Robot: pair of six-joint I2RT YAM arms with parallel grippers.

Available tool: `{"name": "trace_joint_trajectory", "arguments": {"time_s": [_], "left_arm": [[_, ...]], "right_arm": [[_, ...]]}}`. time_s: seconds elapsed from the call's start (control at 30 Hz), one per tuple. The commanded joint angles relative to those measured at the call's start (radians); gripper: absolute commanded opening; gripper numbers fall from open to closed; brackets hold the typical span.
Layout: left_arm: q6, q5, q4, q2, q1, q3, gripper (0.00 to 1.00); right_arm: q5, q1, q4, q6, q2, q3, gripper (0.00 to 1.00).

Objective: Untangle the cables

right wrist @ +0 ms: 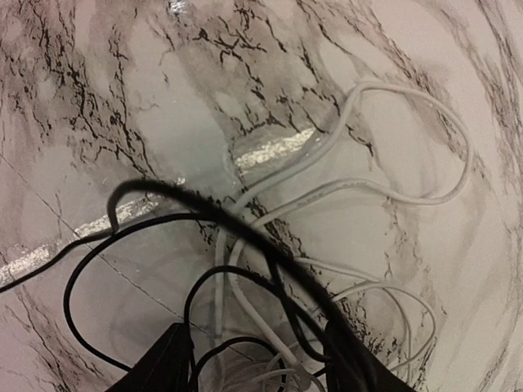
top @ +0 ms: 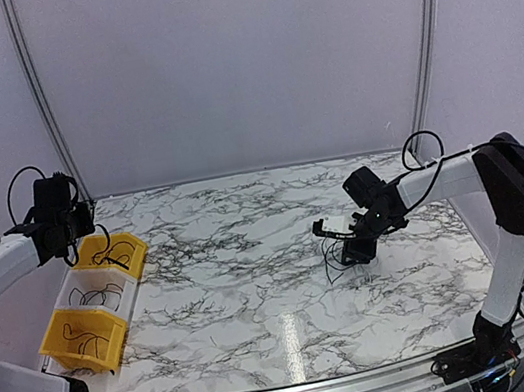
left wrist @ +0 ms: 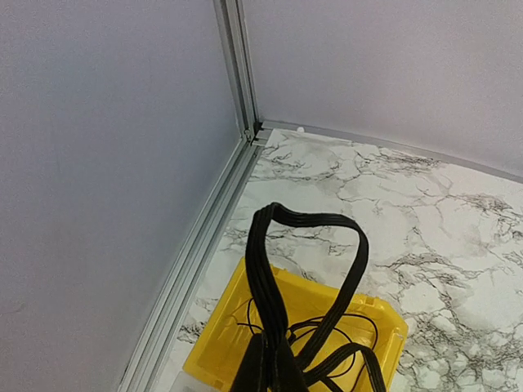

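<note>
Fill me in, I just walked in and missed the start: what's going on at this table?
Two robot arms are sorting out tangled cables. The right gripper is low over the marble table, above a knot of black and white cables, with its fingers apart and strands running between them. The left gripper hovers over the far yellow bin; its fingers are closed. That bin, the white bin and the near yellow bin hold thin black wires.
</note>
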Motion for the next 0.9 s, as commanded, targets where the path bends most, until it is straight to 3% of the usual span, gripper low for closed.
{"name": "trace_joint_trajectory", "arguments": {"time_s": [0.0, 0.13, 0.57, 0.6, 0.67, 0.87], "left_arm": [[-0.047, -0.016, 0.025, 0.055, 0.003, -0.013, 0.0], [-0.071, -0.005, -0.101, 0.129, 0.002, 0.027, 0.0], [-0.082, 0.0, -0.225, 0.266, 0.005, 0.112, 0.0], [-0.081, -0.009, -0.229, 0.266, 0.005, 0.114, 0.03], [-0.085, -0.029, -0.24, 0.267, 0.007, 0.118, 0.25], [-0.093, -0.048, -0.249, 0.242, 0.019, 0.135, 0.38]], "right_arm": [[0.0, 0.009, -0.028, -0.009, 0.047, 0.012, 0.56], [0.013, 0.025, -0.031, -0.011, 0.061, 0.014, 0.56], [0.035, 0.067, -0.03, -0.016, 0.076, 0.013, 0.56], [0.036, 0.07, -0.029, -0.017, 0.077, 0.013, 0.56], [0.037, 0.075, -0.03, -0.015, 0.078, 0.013, 0.56], [0.036, 0.083, -0.031, -0.011, 0.065, 0.015, 0.56]]}}
